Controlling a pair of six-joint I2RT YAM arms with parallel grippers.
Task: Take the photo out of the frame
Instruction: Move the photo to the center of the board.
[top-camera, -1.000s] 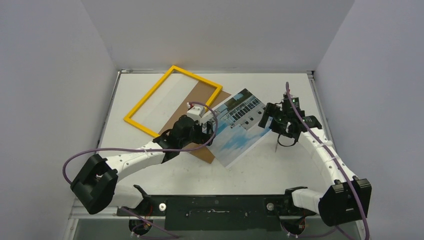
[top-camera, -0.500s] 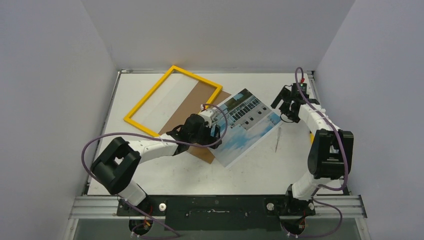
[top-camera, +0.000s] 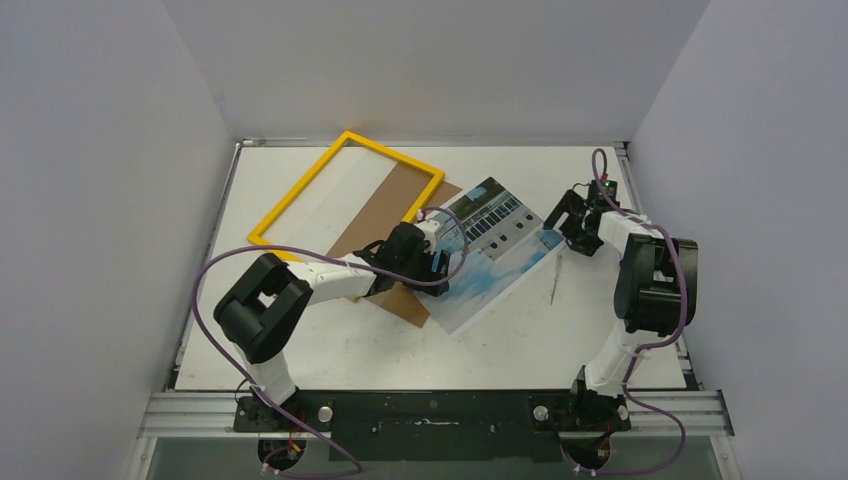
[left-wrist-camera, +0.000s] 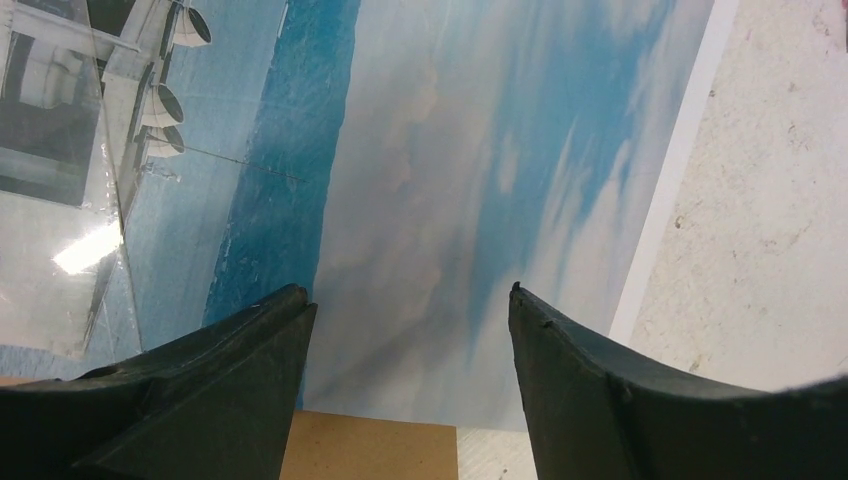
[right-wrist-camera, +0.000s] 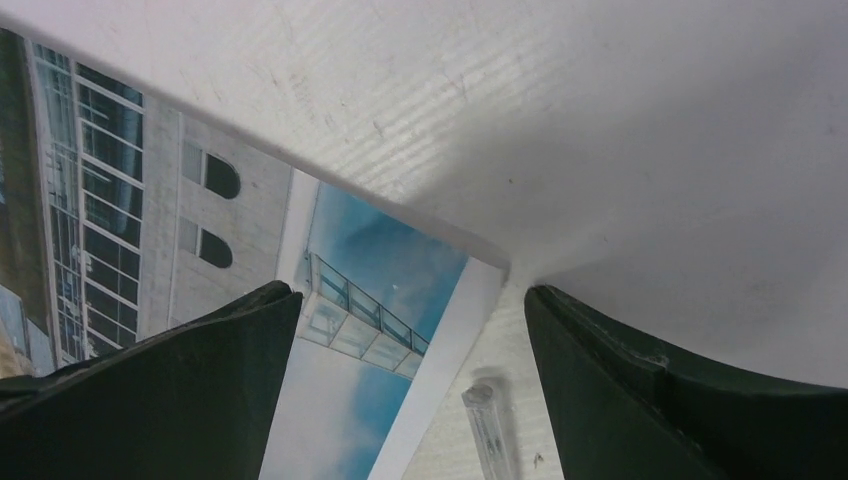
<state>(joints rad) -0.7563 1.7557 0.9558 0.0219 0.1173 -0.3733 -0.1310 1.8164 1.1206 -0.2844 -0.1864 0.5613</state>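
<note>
The left gripper (left-wrist-camera: 410, 300) hovers with its jaws apart and empty, and the photo (left-wrist-camera: 450, 150) lies flat just beneath it. The right gripper (right-wrist-camera: 410, 295), also spread, hangs over a corner of the photo. The frame (top-camera: 298, 187) lies beside the left gripper, on the side away from the right one.

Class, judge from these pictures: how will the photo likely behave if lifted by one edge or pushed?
Probably rigid: the photo is a stiff sheet, so it would likely stay flat when lifted. Likely light, sliding easily when pushed, since it lies flat, partly on the brown board and partly on the table.
</note>
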